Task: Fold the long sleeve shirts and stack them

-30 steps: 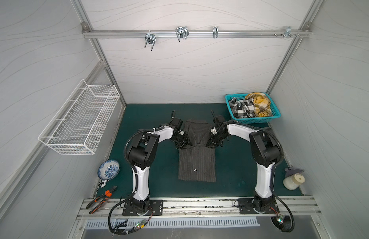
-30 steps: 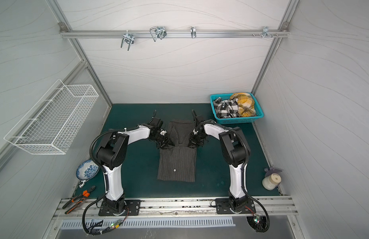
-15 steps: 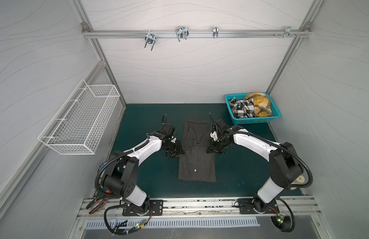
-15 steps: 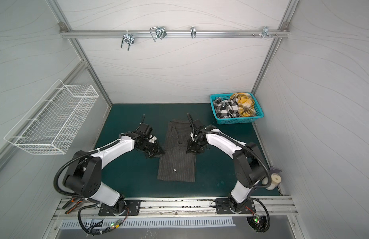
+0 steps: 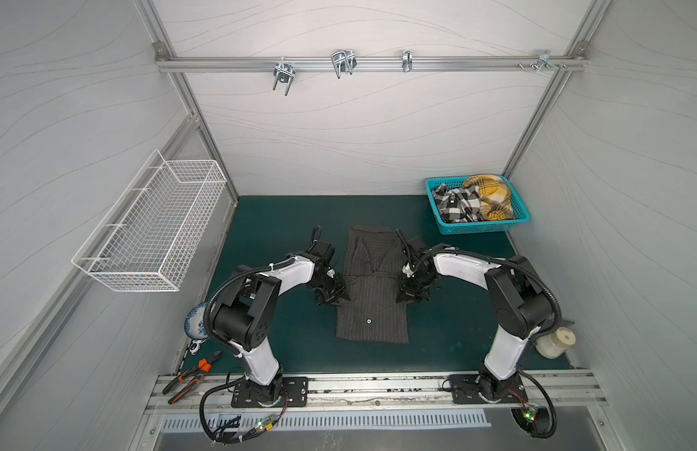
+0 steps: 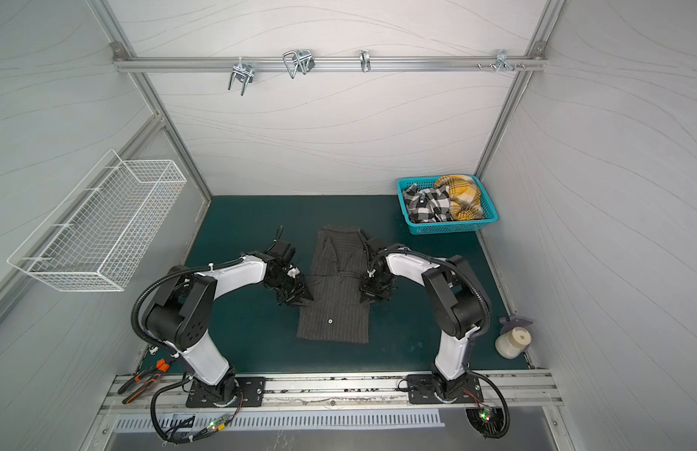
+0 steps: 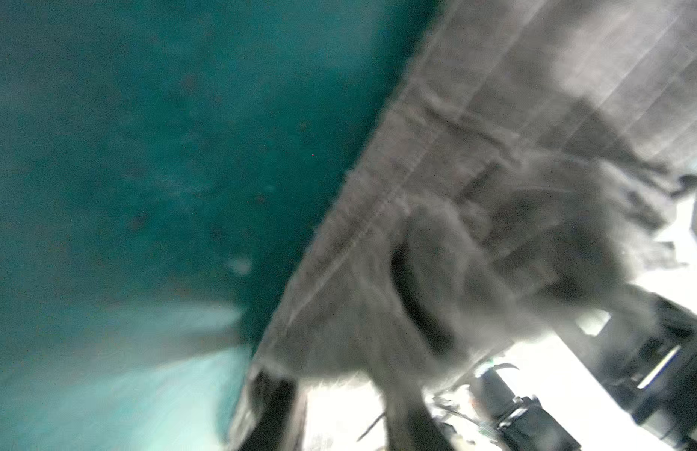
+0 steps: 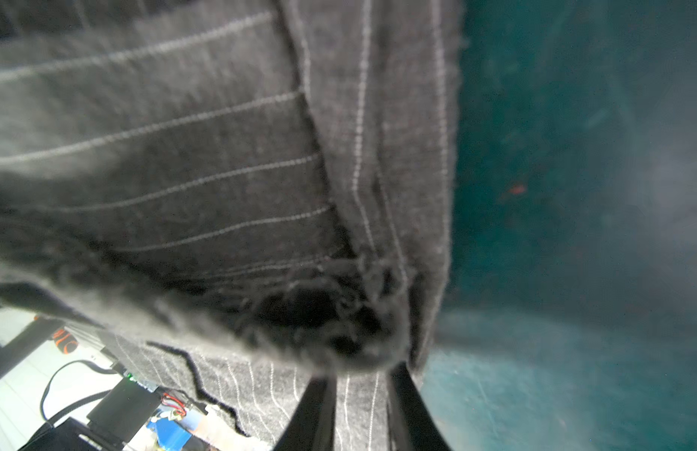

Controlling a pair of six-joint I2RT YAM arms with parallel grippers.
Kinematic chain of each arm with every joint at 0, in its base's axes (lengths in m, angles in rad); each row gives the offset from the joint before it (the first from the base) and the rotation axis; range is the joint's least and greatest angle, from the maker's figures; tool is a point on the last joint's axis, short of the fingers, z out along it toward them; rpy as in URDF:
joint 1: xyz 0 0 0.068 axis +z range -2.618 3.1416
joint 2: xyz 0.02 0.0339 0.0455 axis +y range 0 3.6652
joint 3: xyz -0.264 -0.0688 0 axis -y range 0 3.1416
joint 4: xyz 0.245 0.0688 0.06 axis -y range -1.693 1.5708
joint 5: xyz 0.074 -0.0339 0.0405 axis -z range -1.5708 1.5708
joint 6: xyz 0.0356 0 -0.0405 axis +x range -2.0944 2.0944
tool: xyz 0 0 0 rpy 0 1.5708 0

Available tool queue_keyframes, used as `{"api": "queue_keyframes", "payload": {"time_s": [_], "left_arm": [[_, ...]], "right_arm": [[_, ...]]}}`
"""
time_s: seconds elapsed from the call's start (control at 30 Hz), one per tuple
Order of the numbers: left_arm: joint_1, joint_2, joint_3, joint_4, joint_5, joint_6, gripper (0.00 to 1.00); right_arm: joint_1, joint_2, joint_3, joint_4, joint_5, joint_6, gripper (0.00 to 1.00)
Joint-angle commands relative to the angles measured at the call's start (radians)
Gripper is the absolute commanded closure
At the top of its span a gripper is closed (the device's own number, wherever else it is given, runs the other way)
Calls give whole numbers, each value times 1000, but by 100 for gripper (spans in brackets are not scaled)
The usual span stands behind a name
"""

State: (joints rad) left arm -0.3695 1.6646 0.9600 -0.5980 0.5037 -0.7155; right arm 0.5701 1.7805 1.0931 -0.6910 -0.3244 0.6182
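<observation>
Where the near hem lies: the dark charcoal pinstriped cloth shirt (image 5: 372, 312) lies lengthwise in the middle of the dark green table mat (image 5: 280, 343), hem flat and free. A dragging lift could pull it crooked.
My left gripper (image 5: 333, 295): sits at the shirt's left edge. The wrist view is blurred, so I cannot tell whether it holds cloth. If it does not, the fold skews.
My right gripper (image 5: 410, 295): narrow jaws pinch a bunched bit of the right edge. So thin a bite may slip out mid-lift.
Far half: flaps folded inward, which could spill open on a fast swing.
Teal plastic basket (image 5: 477, 230): far right corner, holding the crumpled black-and-white plaid shirt (image 5: 456, 205) and yellow plaid shirt (image 5: 491, 195). Both wait unfolded.
</observation>
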Motion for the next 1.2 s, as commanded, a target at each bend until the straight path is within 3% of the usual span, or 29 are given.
{"api": "queue_keyframes", "payload": {"time_s": [0.0, 0.17, 0.27, 0.5, 0.67, 0.9, 1.17], "left_arm": [[12, -119, 76, -76, -92, 32, 54], [73, -65, 93, -10, 19, 66, 47], [78, -26, 86, 70, 30, 76, 45], [78, 31, 80, 162, 13, 80, 42], [78, 134, 123, 160, 31, 73, 56], [71, 137, 150, 188, 68, 25, 97], [54, 107, 163, 220, 122, 18, 100]], "right_arm": [[28, -92, 24, -51, 11, -13, 68], [53, -119, 58, -89, 33, -6, 68], [53, -135, 48, -81, 27, -2, 67], [48, -164, 7, -66, 15, -2, 49], [25, -179, -36, -42, -7, 3, 51], [17, -208, -57, -33, -20, 7, 66], [8, -194, -72, -16, -28, 9, 70]]}}
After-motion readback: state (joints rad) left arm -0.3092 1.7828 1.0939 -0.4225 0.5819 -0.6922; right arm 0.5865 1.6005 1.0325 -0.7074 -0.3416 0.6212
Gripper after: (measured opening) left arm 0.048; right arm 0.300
